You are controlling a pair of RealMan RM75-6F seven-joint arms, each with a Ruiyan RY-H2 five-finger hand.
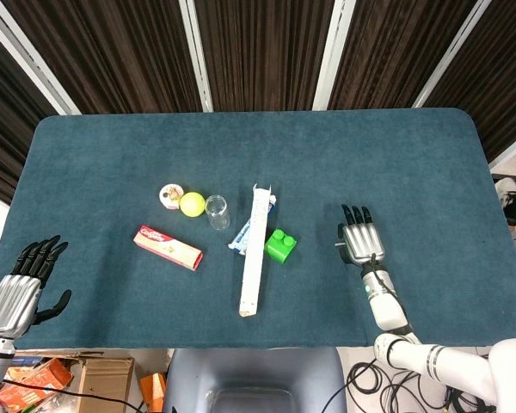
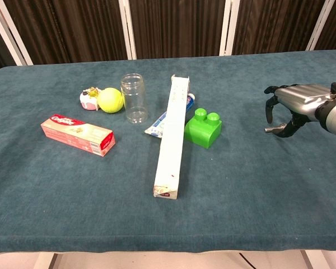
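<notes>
Hovering over the table, the right hand (image 1: 359,237) holds nothing — fingers apart, slightly curled.
Nearest thing is the green block (image 1: 280,245), well to its left, touching the long white box (image 1: 255,251).

From our head we look steeply down on the whole table (image 1: 112,146), its far edge at the top. From our chest we face across it, lower and nearer. We see the long white box (image 1: 256,251) in both
</notes>
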